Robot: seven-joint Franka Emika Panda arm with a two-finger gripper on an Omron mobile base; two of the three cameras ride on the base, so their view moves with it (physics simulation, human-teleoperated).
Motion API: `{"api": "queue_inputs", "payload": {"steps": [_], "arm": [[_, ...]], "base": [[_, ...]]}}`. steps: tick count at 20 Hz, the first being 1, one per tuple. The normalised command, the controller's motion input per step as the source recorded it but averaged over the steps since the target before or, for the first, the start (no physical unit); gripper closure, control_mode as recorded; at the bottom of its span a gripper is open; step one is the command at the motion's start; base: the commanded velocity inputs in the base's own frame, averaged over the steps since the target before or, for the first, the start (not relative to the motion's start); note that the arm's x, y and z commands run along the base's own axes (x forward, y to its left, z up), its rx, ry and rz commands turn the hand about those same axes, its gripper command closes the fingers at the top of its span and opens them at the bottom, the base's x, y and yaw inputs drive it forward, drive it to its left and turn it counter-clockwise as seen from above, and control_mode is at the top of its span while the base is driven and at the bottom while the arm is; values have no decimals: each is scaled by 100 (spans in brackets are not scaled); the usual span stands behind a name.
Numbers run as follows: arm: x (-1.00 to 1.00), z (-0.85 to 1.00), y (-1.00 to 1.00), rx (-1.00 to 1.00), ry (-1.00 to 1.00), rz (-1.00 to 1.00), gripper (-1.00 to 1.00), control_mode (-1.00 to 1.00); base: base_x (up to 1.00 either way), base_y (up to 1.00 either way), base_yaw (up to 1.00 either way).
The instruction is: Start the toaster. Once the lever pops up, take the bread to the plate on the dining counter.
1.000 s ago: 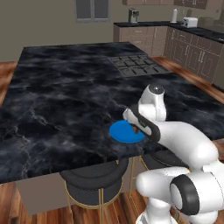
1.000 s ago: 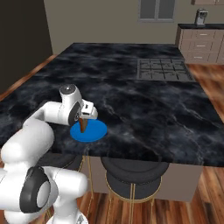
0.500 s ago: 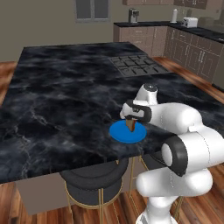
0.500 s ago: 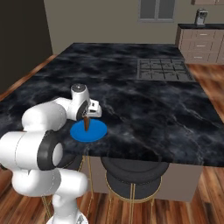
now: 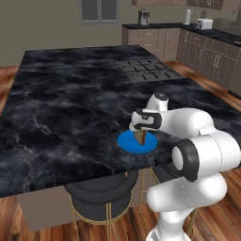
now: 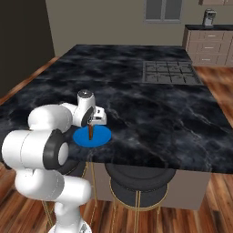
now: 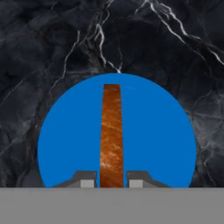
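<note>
The end effector [image 7: 112, 180] is open slightly around the bread [image 7: 111, 135], standing on edge on the blue plate [image 7: 65, 144] near the tabletop's [image 5: 70, 108] near edge. The carry looks nearly finished; only backing the gripper away seems left.

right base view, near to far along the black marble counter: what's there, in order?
Round dark stool under the near edge → flat blue round plate with the brown bread slice standing upright on it between the gripper's loosened fingers → built-in cooktop grate.
</note>
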Motion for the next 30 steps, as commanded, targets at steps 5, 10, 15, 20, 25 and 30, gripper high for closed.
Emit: {"api": "queue_inputs", "payload": {"steps": [5, 10, 15, 20, 25, 30], "arm": [[1, -25, 7, 0, 4, 0, 100, -100], [0, -4, 1, 0, 0, 0, -100, -100], [0, 0, 0, 0, 0, 0, -100, -100], [0, 3, 0, 0, 0, 0, -100, -100], [-20, 72, -3, 0, -3, 0, -100, -100], [-54, 99, 0, 0, -1, 0, -100, -100]], "base": [[0, 0, 0], [0, 0, 0], [0, 0, 0], [0, 0, 0], [0, 0, 0], [0, 0, 0]]}}
